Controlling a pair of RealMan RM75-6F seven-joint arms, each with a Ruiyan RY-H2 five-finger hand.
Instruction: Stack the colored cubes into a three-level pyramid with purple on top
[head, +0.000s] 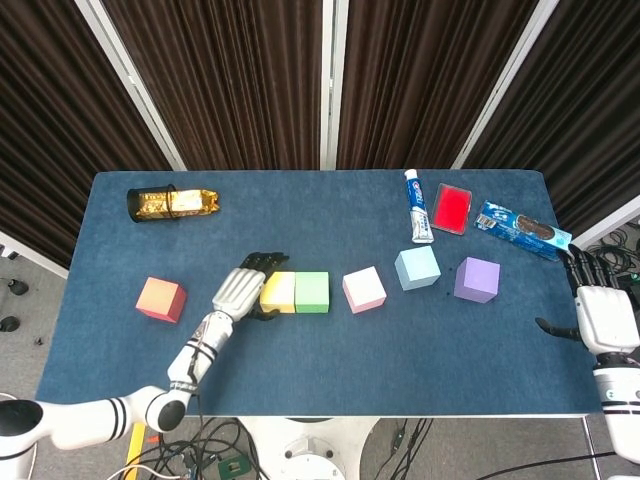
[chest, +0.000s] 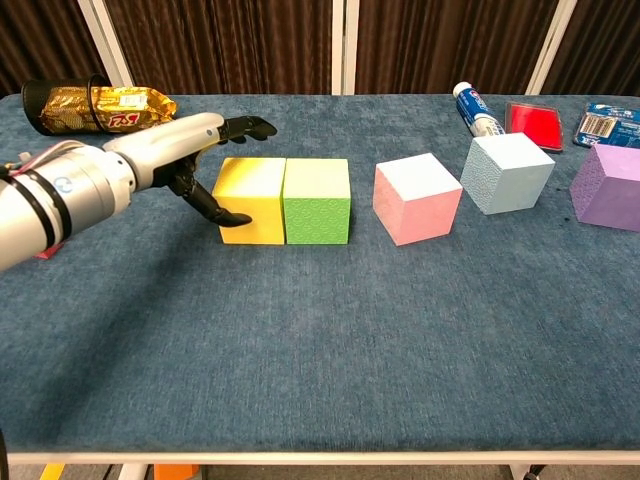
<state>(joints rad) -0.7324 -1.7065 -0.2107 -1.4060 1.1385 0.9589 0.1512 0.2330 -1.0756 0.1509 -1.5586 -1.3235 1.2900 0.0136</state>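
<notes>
Left hand (chest: 200, 150), fingers spread and holding nothing, touches yellow cube (chest: 250, 200) flush against green cube (chest: 317, 200).

yellow cube (chest: 251, 200) flush against green cube (chest: 317, 200), open gap before pink cube (chest: 416, 198)

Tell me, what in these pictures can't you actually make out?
- Whether the left hand touches the yellow cube: both views leave it unclear.
- Orange cube: in the chest view the left arm hides nearly all of it.
- Purple cube and biscuit packet: cut by the chest view's right edge.
- Right hand: absent from the chest view.
</notes>
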